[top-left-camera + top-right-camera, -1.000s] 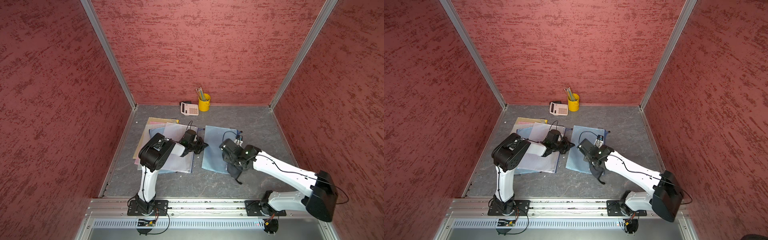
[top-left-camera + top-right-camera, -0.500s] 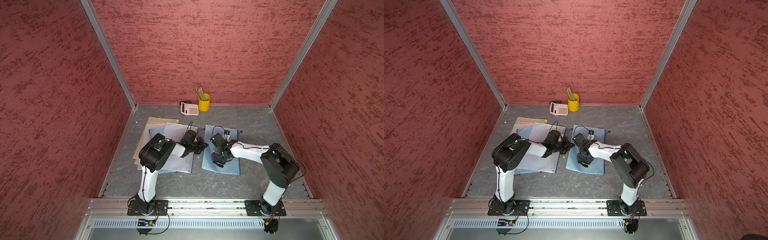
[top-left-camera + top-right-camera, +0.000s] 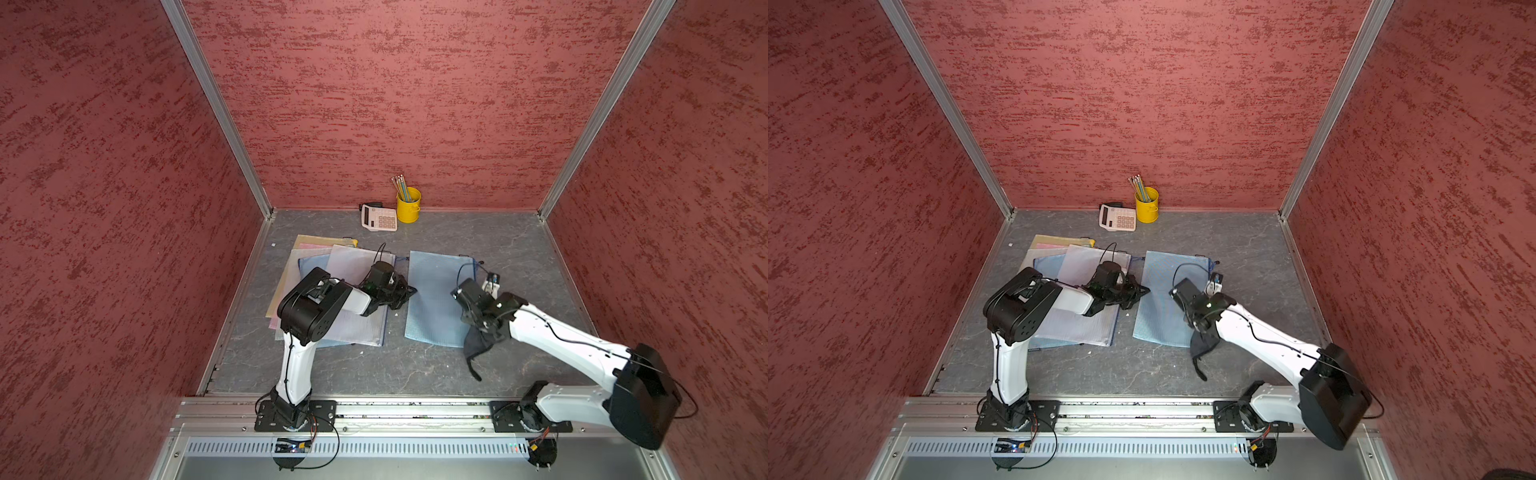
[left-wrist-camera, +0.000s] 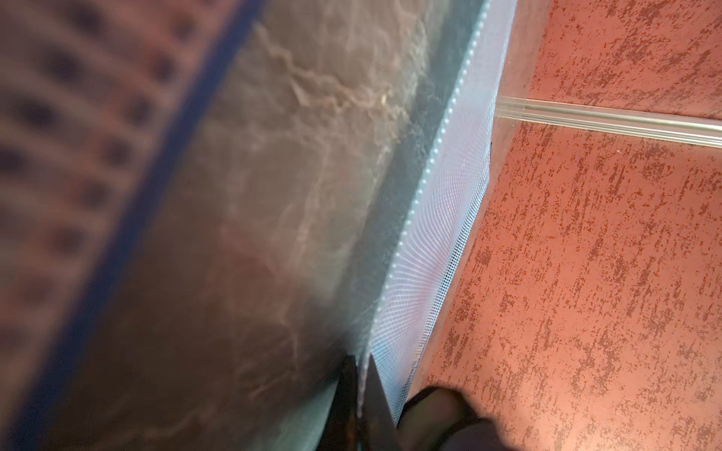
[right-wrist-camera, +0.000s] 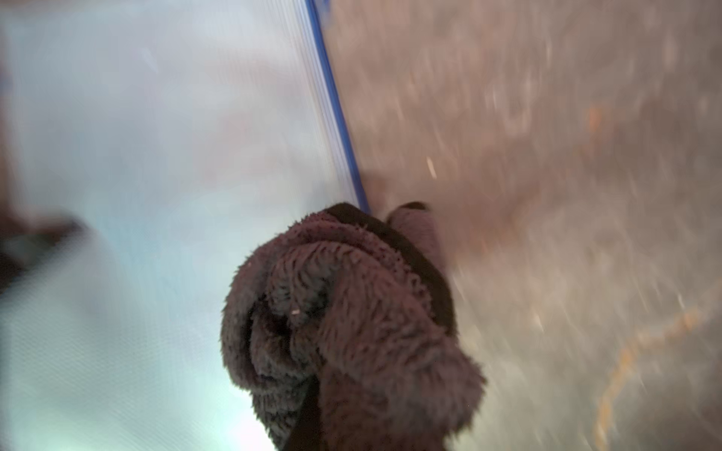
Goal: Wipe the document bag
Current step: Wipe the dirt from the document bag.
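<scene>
Anchoring the bag point(image 3: 432, 291) was the job of the left gripper point(image 3: 409, 292). Its jaws were closed on the bag's edge nearest the left arm, with the mesh pinched between the fingers point(image 4: 377, 402). This hold appeared intended to stop the thin bag sliding under wiping strokes. The bag lay flat on the table point(image 3: 519, 249), mid-workspace, just beside the stack point(image 3: 307, 266) of other bags under the left arm. The right gripper point(image 3: 478, 331) was clamped on a bunched dark cloth point(image 5: 344, 324). The cloth met the bag at its near corner on the right arm's side and partly overhung the table. Bunching gave a padded contact face. Judged from this placement, wiping was in progress at the bag's margin.
</scene>
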{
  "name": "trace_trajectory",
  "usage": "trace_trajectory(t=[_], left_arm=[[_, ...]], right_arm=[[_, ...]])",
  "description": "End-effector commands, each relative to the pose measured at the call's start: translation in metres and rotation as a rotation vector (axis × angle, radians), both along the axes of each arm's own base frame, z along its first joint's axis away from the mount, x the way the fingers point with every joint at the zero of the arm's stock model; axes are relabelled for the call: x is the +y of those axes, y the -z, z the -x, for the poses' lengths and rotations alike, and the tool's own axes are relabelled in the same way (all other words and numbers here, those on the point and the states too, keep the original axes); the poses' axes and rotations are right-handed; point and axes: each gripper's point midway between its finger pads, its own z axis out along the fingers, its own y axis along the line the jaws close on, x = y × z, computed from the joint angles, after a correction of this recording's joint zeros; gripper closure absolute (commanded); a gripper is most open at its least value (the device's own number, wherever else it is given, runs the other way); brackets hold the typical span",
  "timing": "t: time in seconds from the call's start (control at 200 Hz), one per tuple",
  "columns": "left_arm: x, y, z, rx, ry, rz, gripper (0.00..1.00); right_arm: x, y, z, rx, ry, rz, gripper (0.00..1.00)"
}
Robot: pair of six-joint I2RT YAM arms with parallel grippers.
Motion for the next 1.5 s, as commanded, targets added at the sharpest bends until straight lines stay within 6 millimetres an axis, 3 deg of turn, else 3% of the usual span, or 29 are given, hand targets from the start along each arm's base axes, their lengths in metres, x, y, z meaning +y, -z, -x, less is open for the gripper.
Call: trace_trajectory(t=[0.0, 0.08, 0.14, 0.215, 0.281, 0.376, 0.471, 0.636, 0.701, 0.746, 0.816, 0.882, 0.977, 1.077, 1.147, 1.222, 1.342, 1.428, 1.493], left_arm=[[0.011, 0.024, 0.018, 0.076, -0.011, -0.066, 1.00], [0.012, 0.023, 0.017, 0.072, -0.016, -0.069, 1.00], [0.013, 0.022, 0.016, 0.070, -0.023, -0.077, 1.00], [0.014, 0.022, 0.013, 0.068, -0.034, -0.079, 1.00], [0.013, 0.021, 0.011, 0.065, -0.038, -0.081, 1.00], [0.013, 0.019, 0.008, 0.065, -0.049, -0.081, 1.00], [0.016, 0.018, 0.006, 0.067, -0.065, -0.078, 1.00], [0.025, 0.018, 0.004, 0.076, -0.077, -0.079, 1.00], [0.028, 0.018, 0.003, 0.076, -0.080, -0.076, 1.00], [0.029, 0.018, 0.003, 0.075, -0.078, -0.077, 1.00], [0.027, 0.019, 0.003, 0.077, -0.071, -0.077, 1.00], [0.025, 0.020, 0.005, 0.080, -0.065, -0.075, 1.00], [0.023, 0.021, 0.006, 0.084, -0.060, -0.071, 1.00], [0.021, 0.022, 0.007, 0.083, -0.051, -0.072, 1.00], [0.020, 0.021, 0.007, 0.081, -0.042, -0.072, 1.00], [0.019, 0.017, 0.006, 0.069, -0.030, -0.082, 1.00], [0.014, 0.008, 0.004, 0.039, 0.006, -0.101, 1.00], [0.009, -0.005, 0.005, 0.001, 0.050, -0.131, 1.00], [0.004, -0.021, 0.007, -0.028, 0.094, -0.132, 1.00]], right_arm=[[0.026, -0.037, -0.088, -0.213, -0.075, 0.031, 1.00], [0.045, -0.029, -0.131, -0.227, -0.119, 0.067, 1.00], [0.057, -0.013, -0.152, -0.210, -0.160, 0.088, 1.00], [0.067, 0.015, -0.166, -0.161, -0.188, 0.108, 1.00], [0.071, 0.042, -0.164, -0.108, -0.196, 0.106, 1.00], [0.059, 0.072, -0.141, -0.036, -0.170, 0.113, 1.00], [0.026, 0.086, -0.104, 0.023, -0.121, 0.177, 1.00], [-0.038, 0.089, -0.028, 0.135, -0.061, 0.317, 1.00], [-0.053, 0.083, -0.010, 0.159, -0.046, 0.334, 1.00], [-0.053, 0.073, -0.006, 0.153, -0.044, 0.315, 1.00], [-0.022, 0.048, -0.012, 0.082, -0.110, 0.189, 1.00], [0.032, 0.013, -0.017, -0.044, -0.225, 0.067, 1.00], [0.106, -0.013, -0.013, -0.116, -0.366, -0.083, 1.00], [0.167, -0.001, -0.004, -0.130, -0.482, -0.142, 1.00], [0.183, 0.027, 0.010, -0.067, -0.511, -0.124, 1.00], [0.169, 0.061, 0.033, 0.040, -0.461, -0.053, 1.00], [0.116, 0.093, 0.081, 0.157, -0.304, -0.059, 1.00], [0.077, 0.094, 0.115, 0.215, -0.215, -0.030, 1.00], [0.051, 0.072, 0.128, 0.209, -0.177, 0.017, 1.00]])
